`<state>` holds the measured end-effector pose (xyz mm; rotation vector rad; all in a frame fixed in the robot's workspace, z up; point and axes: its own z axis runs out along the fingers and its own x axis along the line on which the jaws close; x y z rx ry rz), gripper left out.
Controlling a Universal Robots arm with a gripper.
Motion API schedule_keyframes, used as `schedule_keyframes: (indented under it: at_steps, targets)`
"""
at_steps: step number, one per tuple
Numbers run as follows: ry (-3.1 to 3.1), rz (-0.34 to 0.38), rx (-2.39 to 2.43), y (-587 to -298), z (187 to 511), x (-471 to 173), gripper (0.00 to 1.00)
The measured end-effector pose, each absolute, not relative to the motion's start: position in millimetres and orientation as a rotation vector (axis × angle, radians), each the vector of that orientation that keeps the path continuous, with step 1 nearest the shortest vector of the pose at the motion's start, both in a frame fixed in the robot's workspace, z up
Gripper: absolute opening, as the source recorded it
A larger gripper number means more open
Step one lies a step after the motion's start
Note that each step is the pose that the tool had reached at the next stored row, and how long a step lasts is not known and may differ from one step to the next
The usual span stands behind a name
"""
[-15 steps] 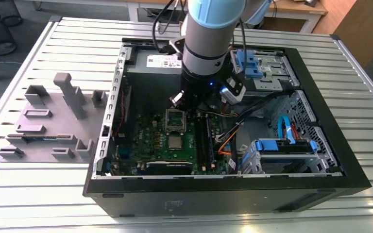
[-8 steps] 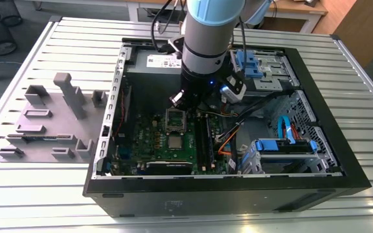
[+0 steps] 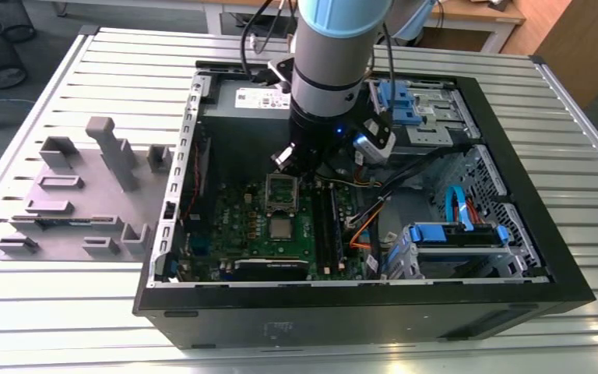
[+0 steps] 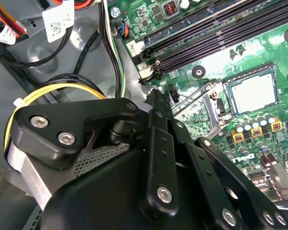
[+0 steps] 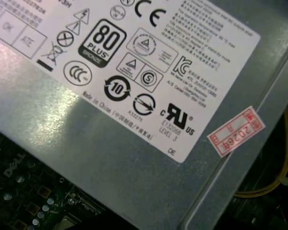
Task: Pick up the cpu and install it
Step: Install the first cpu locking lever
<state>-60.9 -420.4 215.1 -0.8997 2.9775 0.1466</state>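
In the exterior view the arm stands over the open computer case (image 3: pixel 564 265). Its gripper (image 3: pixel 284 164) hangs a little above the middle of the picture, low over the green board (image 3: pixel 239 230). The gripper is pressed together, and we see nothing carried under it. The cpu (image 4: pixel 253 91) lies flat in its socket on the board, apart from the gripper; in the exterior view it is just below the picture's middle. The dark socket frame (image 3: pixel 281 191) between them seems to stand open, though the view is poor here. We judge that the placing is done and the securing part is in hand. Any further move at the socket calls for a slow, straight approach that does not push the seated chip.
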Motion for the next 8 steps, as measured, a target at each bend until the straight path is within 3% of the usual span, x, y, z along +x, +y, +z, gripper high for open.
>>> schedule_keyframes:
  at_steps: [8]
  targets:
    - [2.976, 0.147, -0.905, -420.8, 221.3, -61.0, 0.11]
